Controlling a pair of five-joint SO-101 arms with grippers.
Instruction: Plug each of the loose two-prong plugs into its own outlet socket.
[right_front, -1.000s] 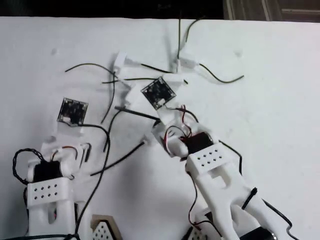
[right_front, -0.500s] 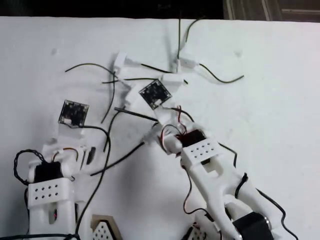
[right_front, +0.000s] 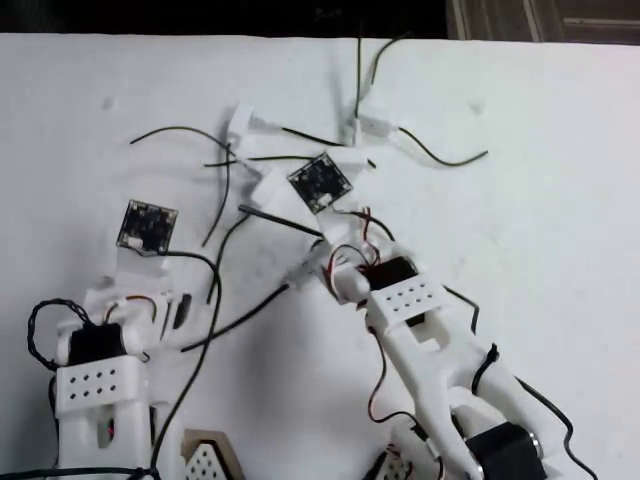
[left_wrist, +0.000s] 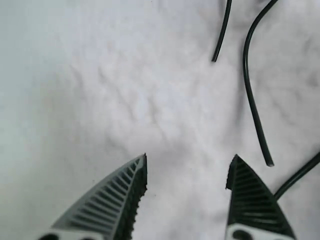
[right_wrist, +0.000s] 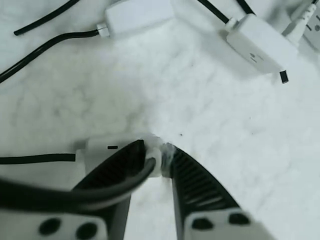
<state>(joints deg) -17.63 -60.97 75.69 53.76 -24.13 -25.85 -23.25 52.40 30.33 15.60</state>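
Pinching a white, boxy plug — the right gripper; black cord trailing.

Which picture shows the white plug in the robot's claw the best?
The right wrist view: the white plug sits close up, pinched in the right claw, its black cord trailing off. The high view shows it tiny, beside the arm's tip. The left wrist view faces loose black cords.

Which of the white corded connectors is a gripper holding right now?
The connector pinched in the right gripper, its black cord trailing away; the other connectors lie loose on the table.
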